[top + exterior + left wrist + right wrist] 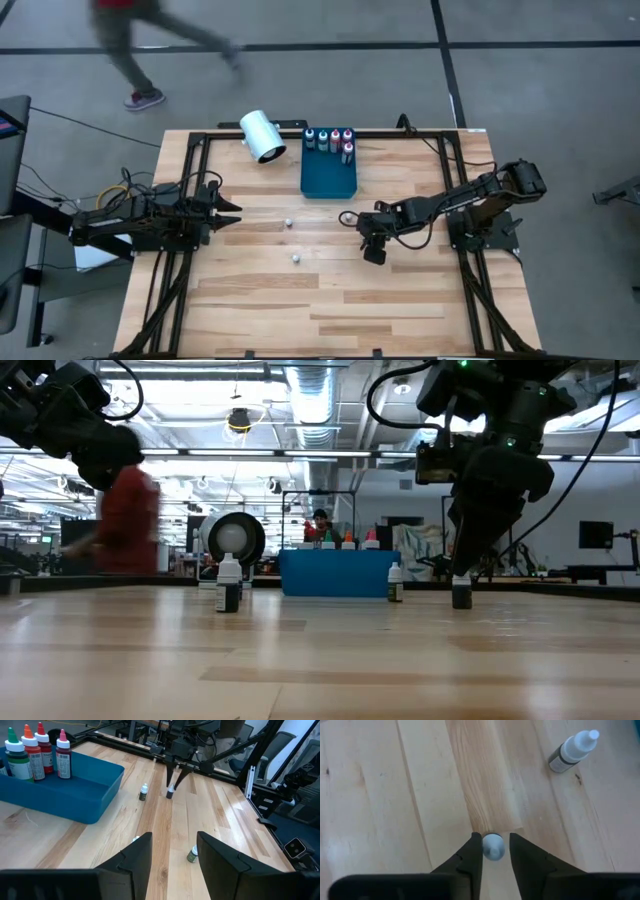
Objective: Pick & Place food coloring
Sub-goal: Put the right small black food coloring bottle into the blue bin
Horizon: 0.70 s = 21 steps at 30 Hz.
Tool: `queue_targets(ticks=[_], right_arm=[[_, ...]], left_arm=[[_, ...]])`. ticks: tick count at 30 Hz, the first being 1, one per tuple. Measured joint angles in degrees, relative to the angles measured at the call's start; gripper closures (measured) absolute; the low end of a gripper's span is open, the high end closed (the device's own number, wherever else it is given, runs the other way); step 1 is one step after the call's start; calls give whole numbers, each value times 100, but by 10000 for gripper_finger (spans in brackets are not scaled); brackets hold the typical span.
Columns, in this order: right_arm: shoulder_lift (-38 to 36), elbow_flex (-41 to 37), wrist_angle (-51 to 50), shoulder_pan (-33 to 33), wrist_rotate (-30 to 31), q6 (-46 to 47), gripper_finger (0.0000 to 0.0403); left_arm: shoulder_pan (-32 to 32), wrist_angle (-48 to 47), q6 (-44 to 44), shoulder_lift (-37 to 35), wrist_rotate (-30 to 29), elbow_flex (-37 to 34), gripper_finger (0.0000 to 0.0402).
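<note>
Several food coloring bottles with coloured tops (330,138) stand in the far end of the blue tray (329,178). Tiny white-topped bottles stand upright on the table: two near the middle (288,222), (297,258), and one (572,750) close to my right gripper. My right gripper (375,252) points down over another tiny bottle (461,595) and is closing on it. My left gripper (230,212) is open and waits at the table's left side, facing the middle. My right gripper is about to pinch the tiny bottle by its white cap (493,846) between the two fingertips (476,845). The fingers come from above, pointing down. The bottle stands upright with its dark base (461,601) on the table.
A large white cylinder (263,136) lies at the table's far edge, left of the tray. A cable loop (347,217) lies near the tray's front. A person walks past beyond the far edge (135,40). Black frame rails run along the table's left and right sides.
</note>
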Motion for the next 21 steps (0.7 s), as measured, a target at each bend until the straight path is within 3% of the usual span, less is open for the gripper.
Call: queue_targets(ticks=[9,21], right_arm=[[0,7,7,0,7,-9,360],[0,9,7,-64,-12,18,362]], left_arm=[[1,0,0,0,-1,0,256],[0,0,0,0,-1,0,256]])
